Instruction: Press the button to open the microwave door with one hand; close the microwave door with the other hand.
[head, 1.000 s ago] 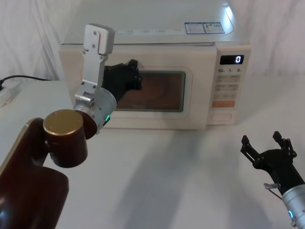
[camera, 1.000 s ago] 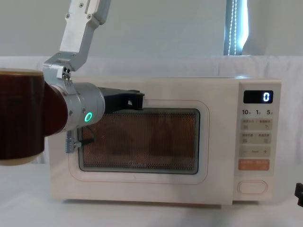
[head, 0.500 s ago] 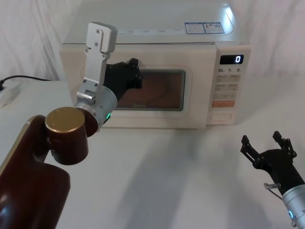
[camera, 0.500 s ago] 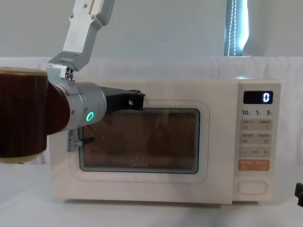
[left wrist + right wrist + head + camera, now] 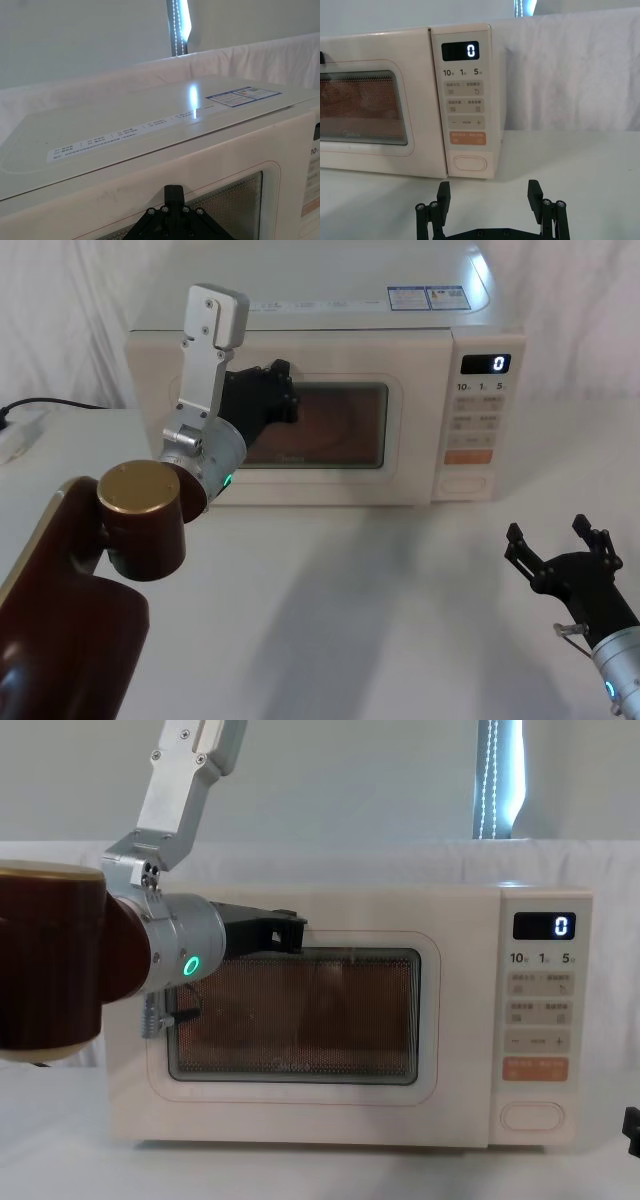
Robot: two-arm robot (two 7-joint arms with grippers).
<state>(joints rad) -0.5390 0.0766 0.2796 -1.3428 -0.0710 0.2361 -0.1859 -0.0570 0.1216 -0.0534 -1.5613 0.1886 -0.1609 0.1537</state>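
**Q:** Where is the microwave door (image 5: pixel 290 1015), and what is its condition?

**A:** The cream door with the dark mesh window covers most of the oven's front. In the head view it is still slightly ajar, standing a little proud of the control panel (image 5: pixel 535 1020). The oven stands on the white table (image 5: pixel 380 610), toward its far side.

**Q:** Where is the button (image 5: pixel 469 163)?

**A:** It is the wide oval key at the foot of the control panel, directly below the orange rectangular key (image 5: pixel 467 138). The display (image 5: pixel 460 50) at the top of the panel reads "0". Nothing is touching the button.

**Q:** What is the position of the left pincer (image 5: pixel 268 398)?

**A:** It is raised at the upper left part of the door, at the top left corner of the window. The silver wrist with the green glowing ring (image 5: pixel 190 965) sits just behind it. In the left wrist view the black tip (image 5: pixel 173 197) lies against the door face, just above the window's upper edge. Whether its fingers are apart or together cannot be told.

**Q:** What is the position of the right pincer (image 5: pixel 489 197)?

**A:** It hangs low over the table in front of the oven, to the right and well apart from it. Its two black fingers (image 5: pixel 535 195) stand apart with nothing between them. In the right wrist view they point toward the control panel, with the button between and beyond them.
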